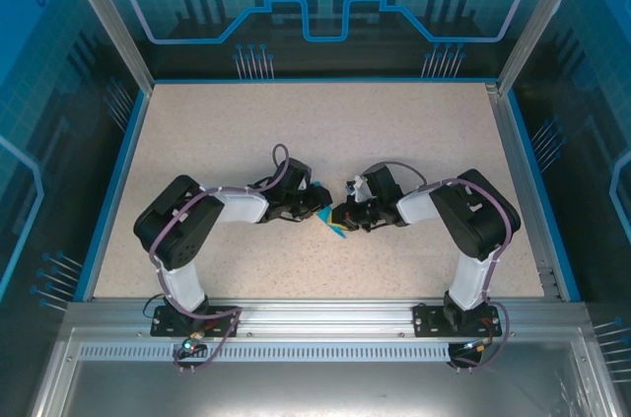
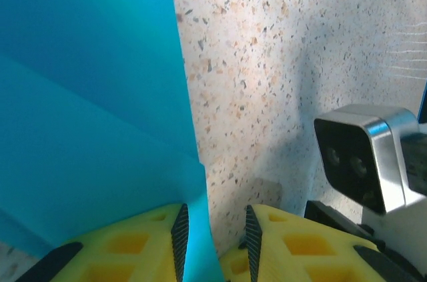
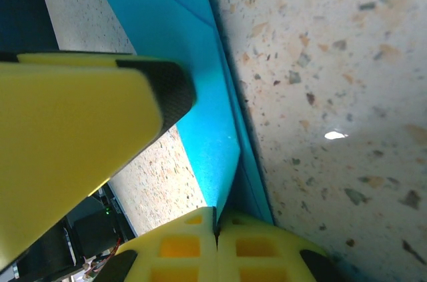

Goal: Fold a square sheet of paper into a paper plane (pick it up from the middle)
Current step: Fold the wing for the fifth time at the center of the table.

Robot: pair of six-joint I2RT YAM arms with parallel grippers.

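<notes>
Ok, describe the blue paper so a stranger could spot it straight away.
On the speckled beige table, look near the front middle. There the left gripper and the right gripper face each other, and the blue paper sits between them: a small creased sheet, bright cyan against the black arms and pale surface.

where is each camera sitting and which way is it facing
top external: above and behind the arm bases, facing down at the table; both arms show, left gripper and right gripper meeting over the blue paper.
left wrist: on the left arm, facing along its yellow fingers, which stand apart around the blue paper.
right wrist: on the right arm, facing along its own fingers, shut on the blue paper's edge.
shared: both wrist views see the folded blue paper and the speckled table; left wrist also catches the right arm's camera.
</notes>
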